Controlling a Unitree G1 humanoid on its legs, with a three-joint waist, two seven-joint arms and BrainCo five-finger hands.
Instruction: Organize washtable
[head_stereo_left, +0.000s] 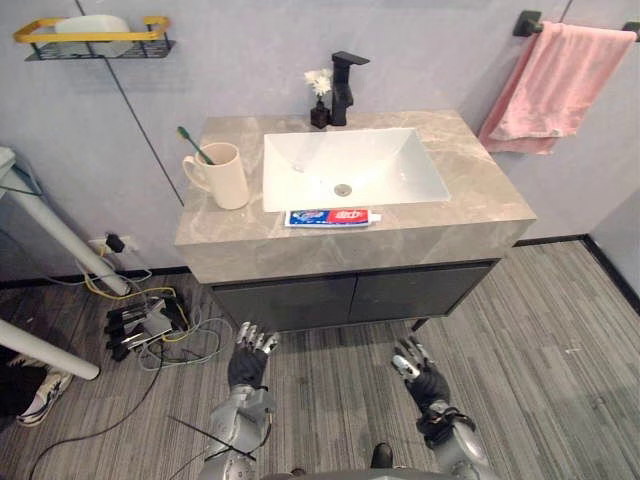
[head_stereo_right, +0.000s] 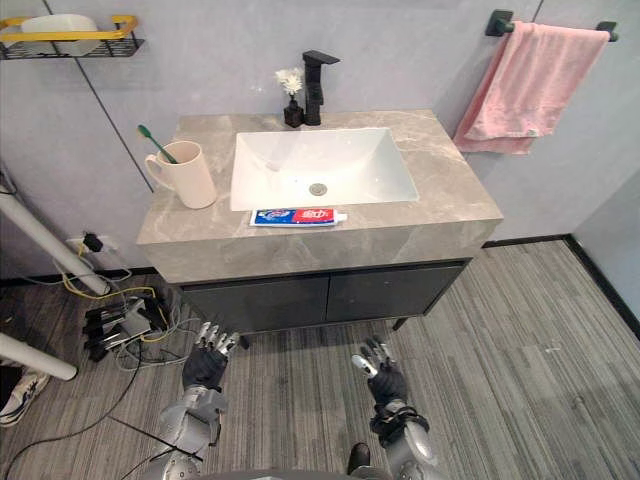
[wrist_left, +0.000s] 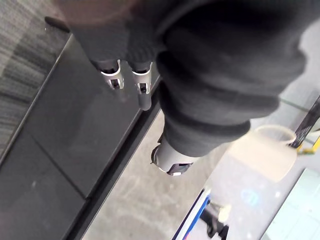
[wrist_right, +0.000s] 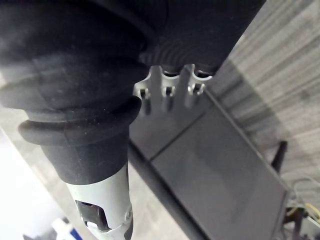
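Note:
A toothpaste tube (head_stereo_left: 332, 217), red, white and blue, lies flat on the grey stone washtable (head_stereo_left: 480, 190) just in front of the white sink (head_stereo_left: 350, 165). Left of the sink stands a cream mug (head_stereo_left: 222, 175) with a green toothbrush (head_stereo_left: 192, 144) leaning in it. Both hands hang low over the floor in front of the cabinet, well below the counter: my left hand (head_stereo_left: 248, 362) and my right hand (head_stereo_left: 424, 376) are open with relaxed fingers and hold nothing. The mug (wrist_left: 270, 152) appears blurred past the left hand in its wrist view.
A black tap (head_stereo_left: 343, 86) and a small vase of white flowers (head_stereo_left: 319, 95) stand behind the sink. A pink towel (head_stereo_left: 550, 85) hangs at the right, a yellow-railed shelf (head_stereo_left: 95, 38) at upper left. Cables and a power strip (head_stereo_left: 140, 322) lie on the floor at left. The dark cabinet doors (head_stereo_left: 350, 295) are shut.

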